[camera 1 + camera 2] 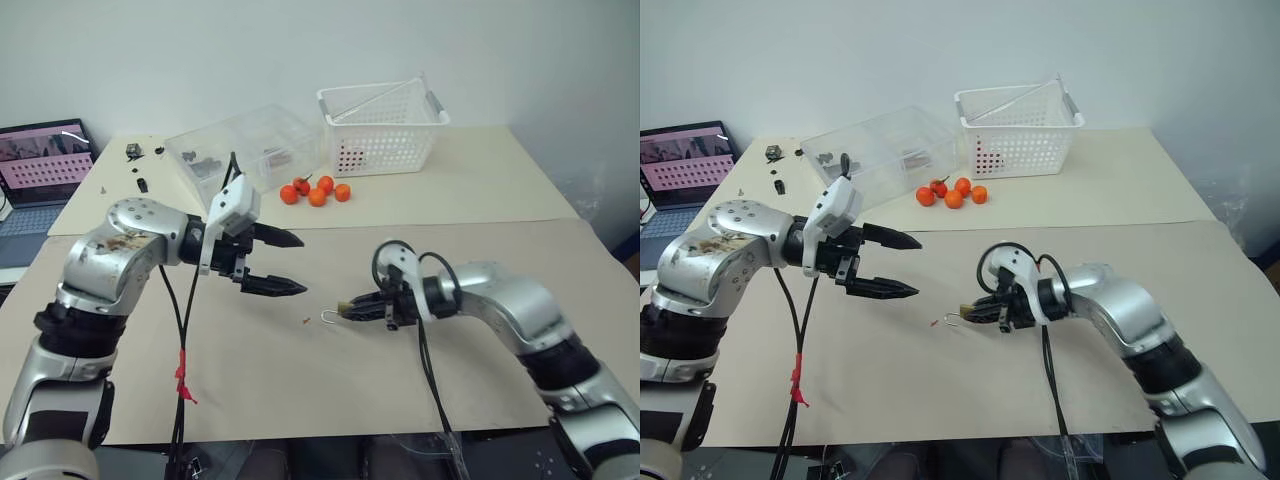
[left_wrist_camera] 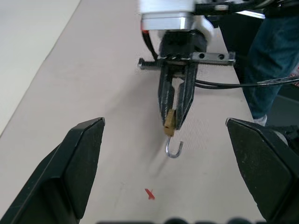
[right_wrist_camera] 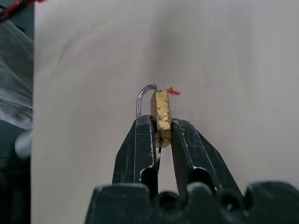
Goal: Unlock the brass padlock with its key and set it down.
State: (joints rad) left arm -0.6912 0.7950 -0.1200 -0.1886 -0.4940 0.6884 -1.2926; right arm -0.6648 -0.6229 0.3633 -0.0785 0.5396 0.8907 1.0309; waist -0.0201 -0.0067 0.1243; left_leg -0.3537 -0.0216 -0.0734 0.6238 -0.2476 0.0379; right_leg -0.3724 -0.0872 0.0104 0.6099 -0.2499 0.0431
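My right gripper (image 1: 347, 308) is shut on the brass padlock (image 3: 162, 112), gripping the small gold body by its sides low over the beige table (image 1: 450, 390). The silvery shackle (image 2: 174, 150) sticks out past the fingertips as an open hook, with one leg free of the body. A thin silvery bit, the key (image 3: 159, 153), shows at the keyhole end between the fingers. My left gripper (image 1: 301, 264) hangs open to the left of the lock, higher up and apart from it. It points toward the lock and holds nothing.
A tiny red speck (image 1: 305, 321) lies on the table by the shackle. Several small oranges (image 1: 316, 190), a clear plastic box (image 1: 245, 150) and a white basket (image 1: 383, 125) stand at the back. A laptop (image 1: 40, 165) sits far left. A person's jeans leg (image 2: 275, 56) is beyond the table.
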